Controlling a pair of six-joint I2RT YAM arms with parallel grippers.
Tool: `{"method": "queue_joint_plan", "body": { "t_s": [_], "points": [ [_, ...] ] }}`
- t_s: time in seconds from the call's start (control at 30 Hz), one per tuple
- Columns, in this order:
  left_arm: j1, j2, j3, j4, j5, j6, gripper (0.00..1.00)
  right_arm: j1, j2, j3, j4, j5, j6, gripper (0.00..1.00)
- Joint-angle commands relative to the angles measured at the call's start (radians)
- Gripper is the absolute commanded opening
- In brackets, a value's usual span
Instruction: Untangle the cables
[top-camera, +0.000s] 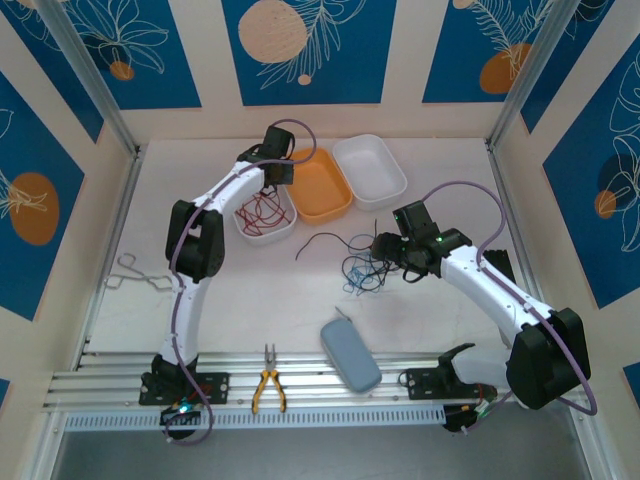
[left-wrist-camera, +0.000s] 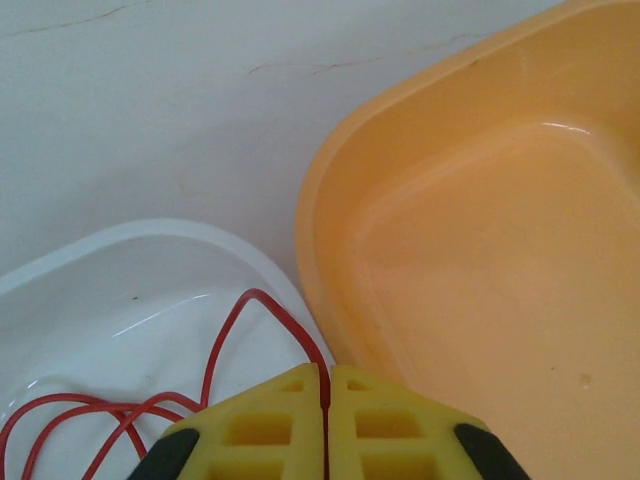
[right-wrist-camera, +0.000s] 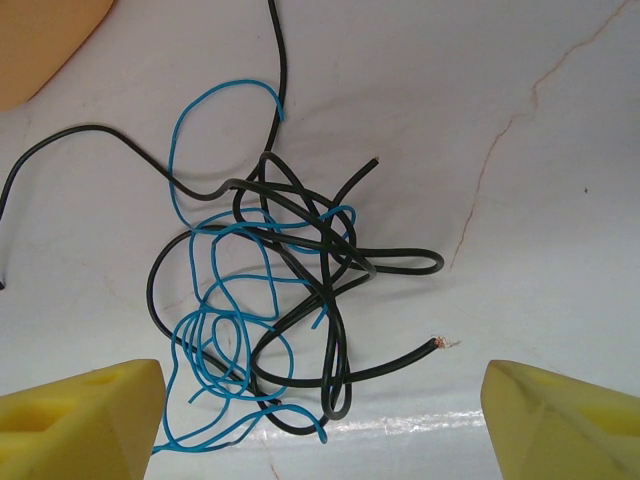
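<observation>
Red cables (top-camera: 262, 212) lie coiled in a white tray (top-camera: 285, 228) at the back left. My left gripper (top-camera: 275, 170) hangs over that tray's far corner, shut on a red cable (left-wrist-camera: 225, 330) that runs up between the yellow pads of the left gripper (left-wrist-camera: 326, 385). Black and light blue cables (top-camera: 362, 268) lie tangled in a knot on the table's middle. My right gripper (top-camera: 385, 255) hovers just right of it. In the right wrist view the black cable (right-wrist-camera: 330, 260) and the blue cable (right-wrist-camera: 215, 330) loop through each other, and the right gripper (right-wrist-camera: 320, 440) stands open and empty just short of them.
An orange tray (top-camera: 320, 185) and a second white tray (top-camera: 370, 168) sit at the back. Metal forceps (top-camera: 140, 275) lie at the left. Yellow-handled pliers (top-camera: 268, 385) and a grey-blue case (top-camera: 350, 355) lie near the front rail.
</observation>
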Motion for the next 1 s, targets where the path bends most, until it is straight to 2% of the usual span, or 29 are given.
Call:
{"method": "queue_joint_plan", "body": {
  "t_s": [0.0, 0.37, 0.6, 0.97],
  "points": [
    [0.005, -0.028, 0.015, -0.002, -0.023, 0.008, 0.02, 0.002, 0.012, -0.008, 0.009, -0.020, 0.014, 0.83],
    [0.005, -0.139, -0.189, 0.091, -0.161, -0.039, 0.00, 0.014, 0.013, -0.005, 0.008, -0.019, 0.017, 0.83],
    [0.008, -0.085, -0.197, 0.059, -0.145, -0.076, 0.00, 0.024, 0.011, 0.003, 0.001, -0.016, 0.017, 0.83],
    [0.036, -0.019, -0.221, 0.084, -0.056, -0.155, 0.00, 0.034, 0.005, 0.016, -0.016, -0.007, 0.015, 0.83]
  ]
}}
